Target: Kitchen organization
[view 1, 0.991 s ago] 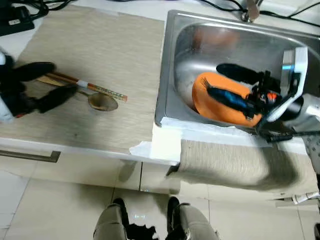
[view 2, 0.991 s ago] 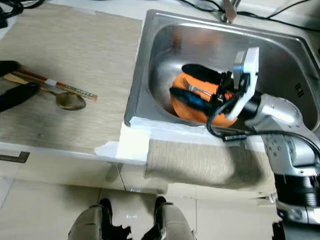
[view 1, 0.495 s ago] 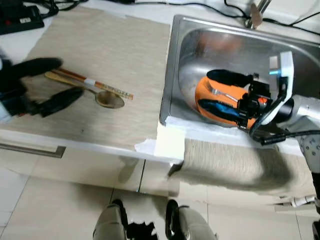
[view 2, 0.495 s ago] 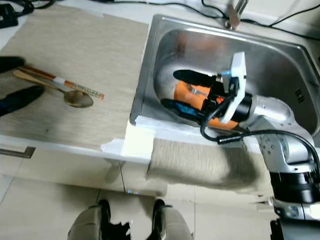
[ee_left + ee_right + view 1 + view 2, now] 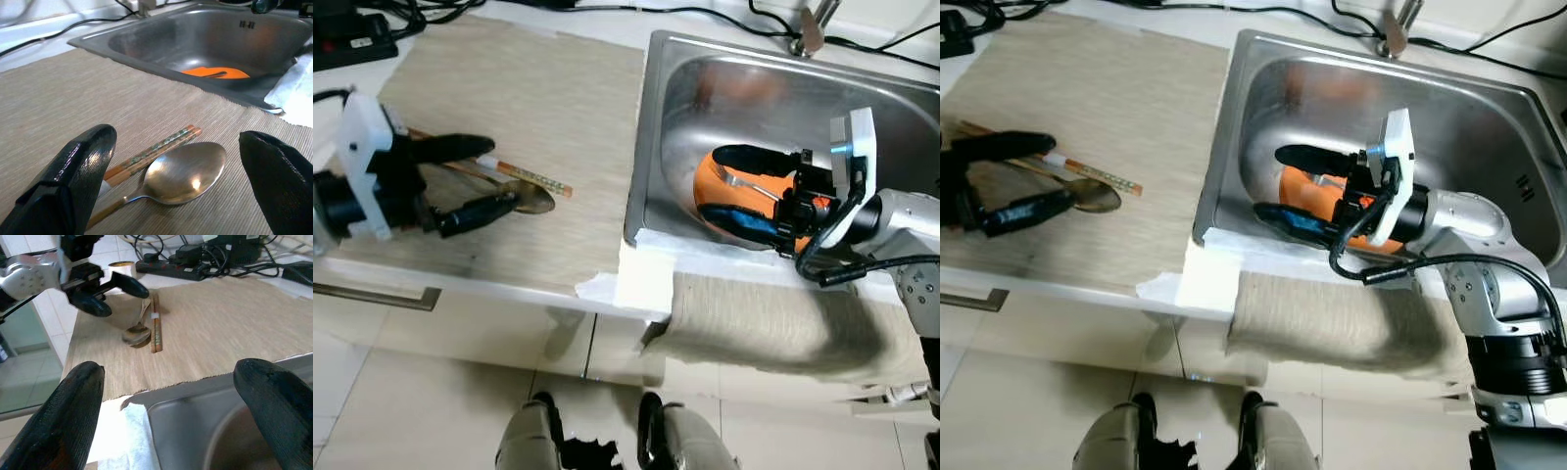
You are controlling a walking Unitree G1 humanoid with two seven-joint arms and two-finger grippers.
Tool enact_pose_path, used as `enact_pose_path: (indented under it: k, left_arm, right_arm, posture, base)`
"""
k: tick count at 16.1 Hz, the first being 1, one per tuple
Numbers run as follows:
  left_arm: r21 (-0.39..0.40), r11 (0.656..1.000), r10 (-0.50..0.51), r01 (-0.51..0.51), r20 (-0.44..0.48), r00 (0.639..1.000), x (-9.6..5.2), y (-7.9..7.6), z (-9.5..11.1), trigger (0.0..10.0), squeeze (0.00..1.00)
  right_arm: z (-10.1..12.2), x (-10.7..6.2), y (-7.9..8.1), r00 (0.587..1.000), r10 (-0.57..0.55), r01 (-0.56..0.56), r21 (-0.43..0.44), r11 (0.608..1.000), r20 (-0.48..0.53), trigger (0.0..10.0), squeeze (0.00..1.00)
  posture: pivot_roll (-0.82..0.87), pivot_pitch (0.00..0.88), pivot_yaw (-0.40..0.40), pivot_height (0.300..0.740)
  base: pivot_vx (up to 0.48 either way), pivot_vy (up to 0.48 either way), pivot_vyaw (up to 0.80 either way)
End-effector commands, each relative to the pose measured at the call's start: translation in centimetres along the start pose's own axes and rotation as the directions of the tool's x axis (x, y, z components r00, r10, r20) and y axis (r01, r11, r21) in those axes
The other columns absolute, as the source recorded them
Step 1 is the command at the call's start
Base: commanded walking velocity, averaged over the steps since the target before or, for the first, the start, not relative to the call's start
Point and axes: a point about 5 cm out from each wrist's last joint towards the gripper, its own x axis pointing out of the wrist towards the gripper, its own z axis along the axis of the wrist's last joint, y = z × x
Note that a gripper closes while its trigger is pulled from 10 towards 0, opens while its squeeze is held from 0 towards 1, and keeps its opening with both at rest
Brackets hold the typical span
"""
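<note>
On the bench, covered by a beige woven mat (image 5: 529, 98), a metal spoon with a wooden handle (image 5: 530, 199) lies just beside a pair of brown patterned chopsticks (image 5: 514, 174), the two touching or nearly so. The left tool (image 5: 484, 176) hovers low over them with its two black fingers spread wide, one on either side of the spoon and chopsticks, gripping nothing yet. In the left wrist view the spoon's bowl (image 5: 186, 171) sits squarely in the gap between the fingers.

In the stainless steel sink (image 5: 705, 78) rests a round orange plate (image 5: 1327, 191) with a metal fork (image 5: 744, 181) lying on it. The right tool (image 5: 749, 186) hovers above the sink, its fingers parted, both well above the plate.

The organizing looks to be at an early stage: cutlery still loose on the mat, plate and fork still in the sink. Both grasps appear to be in preparation.
</note>
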Motion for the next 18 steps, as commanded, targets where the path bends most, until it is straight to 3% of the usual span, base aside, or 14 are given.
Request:
enact_pose_path:
  k: [1,9,13,18]
  left_arm:
    - [0.018,0.998,-0.061,0.061,-0.042,0.997,0.5,0.2,-0.6,10.0,0.0]
    - [-0.032,0.973,-0.231,0.228,-0.13,0.964,2.2,1.6,-2.5,10.0,0.0]
    - [-0.046,0.986,-0.167,0.161,-0.2,0.966,2.6,2.4,-3.7,10.0,0.0]
    - [-0.08,0.981,-0.191,0.177,-0.231,0.954,2.6,2.2,-4.3,10.0,0.0]
  right_arm:
    - [0.1,-0.8,0.1,1.0,-0.001,0.001,-0.009,1.0,-0.017,10.0,1.0]
    - [0.2,-1.4,0.6,0.997,0.042,-0.042,-0.009,0.999,-0.069,10.0,1.0]
    - [0.3,-1.4,0.5,0.996,0.039,-0.041,-0.022,0.999,-0.074,10.0,1.0]
    - [-0.1,-1.2,0.8,0.996,0.042,-0.043,-0.014,0.999,-0.073,10.0,1.0]
  posture:
    - [-0.11,0.187,-0.084,0.74]
    - [-0.15,0.19,-0.072,0.74]
    - [-0.15,0.195,-0.065,0.74]
    - [-0.15,0.197,-0.068,0.74]
  base:
    - [0.0,0.0,0.0]
    - [0.0,0.0,0.0]
    - [0.0,0.0,0.0]
    - [0.0,0.0,0.0]
